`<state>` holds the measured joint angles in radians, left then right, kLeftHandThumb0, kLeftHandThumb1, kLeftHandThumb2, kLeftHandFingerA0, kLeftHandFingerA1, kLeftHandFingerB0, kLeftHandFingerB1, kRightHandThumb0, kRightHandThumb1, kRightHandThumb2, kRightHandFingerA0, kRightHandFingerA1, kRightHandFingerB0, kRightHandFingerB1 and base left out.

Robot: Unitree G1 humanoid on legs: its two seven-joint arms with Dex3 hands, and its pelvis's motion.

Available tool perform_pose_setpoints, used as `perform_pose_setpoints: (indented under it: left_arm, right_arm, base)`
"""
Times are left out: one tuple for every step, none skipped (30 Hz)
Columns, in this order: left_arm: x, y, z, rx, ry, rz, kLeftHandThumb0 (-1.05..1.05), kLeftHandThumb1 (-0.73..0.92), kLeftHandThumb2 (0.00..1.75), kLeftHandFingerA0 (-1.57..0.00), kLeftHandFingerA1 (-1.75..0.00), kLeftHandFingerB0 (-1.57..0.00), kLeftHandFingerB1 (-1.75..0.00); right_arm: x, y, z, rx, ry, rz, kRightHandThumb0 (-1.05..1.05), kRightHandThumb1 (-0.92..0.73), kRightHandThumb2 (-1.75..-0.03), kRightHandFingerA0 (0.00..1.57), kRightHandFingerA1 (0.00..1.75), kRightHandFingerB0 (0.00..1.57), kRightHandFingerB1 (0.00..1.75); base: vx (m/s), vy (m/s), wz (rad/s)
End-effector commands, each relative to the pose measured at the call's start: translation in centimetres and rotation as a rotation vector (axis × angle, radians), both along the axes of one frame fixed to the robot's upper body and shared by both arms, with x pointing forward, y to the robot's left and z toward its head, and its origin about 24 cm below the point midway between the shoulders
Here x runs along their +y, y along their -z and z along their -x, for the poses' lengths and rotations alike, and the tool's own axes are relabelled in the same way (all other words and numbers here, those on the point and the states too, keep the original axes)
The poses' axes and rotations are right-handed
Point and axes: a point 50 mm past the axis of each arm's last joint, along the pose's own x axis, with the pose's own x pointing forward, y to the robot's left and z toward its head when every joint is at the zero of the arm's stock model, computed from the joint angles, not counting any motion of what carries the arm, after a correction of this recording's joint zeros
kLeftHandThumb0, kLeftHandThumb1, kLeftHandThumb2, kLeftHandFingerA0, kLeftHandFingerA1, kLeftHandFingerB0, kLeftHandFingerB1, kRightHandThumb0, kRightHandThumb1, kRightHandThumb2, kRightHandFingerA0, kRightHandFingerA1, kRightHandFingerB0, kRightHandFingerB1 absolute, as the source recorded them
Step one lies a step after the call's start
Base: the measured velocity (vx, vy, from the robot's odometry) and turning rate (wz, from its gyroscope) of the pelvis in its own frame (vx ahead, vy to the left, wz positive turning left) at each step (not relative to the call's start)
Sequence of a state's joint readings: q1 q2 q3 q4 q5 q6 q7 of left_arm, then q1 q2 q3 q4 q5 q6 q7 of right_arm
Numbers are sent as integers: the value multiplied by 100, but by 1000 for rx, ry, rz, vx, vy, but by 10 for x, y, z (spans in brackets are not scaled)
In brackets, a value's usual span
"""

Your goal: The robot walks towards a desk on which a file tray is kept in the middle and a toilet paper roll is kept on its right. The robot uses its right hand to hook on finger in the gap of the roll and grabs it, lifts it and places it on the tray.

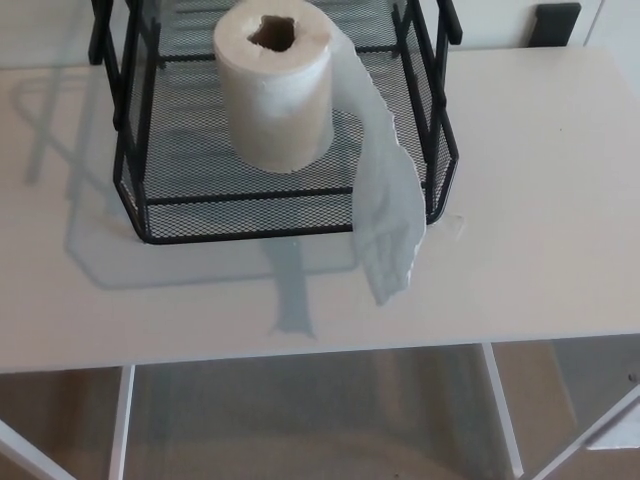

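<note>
A white toilet paper roll (276, 95) stands upright inside the black wire-mesh file tray (250, 215), its hollow core facing up. A loose tail of paper (390, 215) trails from the roll, drapes over the tray's front right corner and hangs down onto the desk. The tray sits at the middle back of the white desk (540, 200). Neither of my hands shows in the head view.
The desk's front edge (300, 352) runs across the lower part of the picture, with white desk legs and floor below it. A dark object (558, 22) sits at the far right behind the desk.
</note>
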<state>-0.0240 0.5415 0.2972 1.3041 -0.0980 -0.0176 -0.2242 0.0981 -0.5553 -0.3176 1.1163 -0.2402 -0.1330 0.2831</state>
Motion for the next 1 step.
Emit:
perform_pose_setpoints:
  left_arm:
    - [1,-1,2,14,6,-3,-99,65,112,-67,-110,-44,-96]
  right_arm:
    - [-7,-10,-3,52,-161,137,-80,-62,-102,2,43,8,33]
  base:
    - [0,0,0]
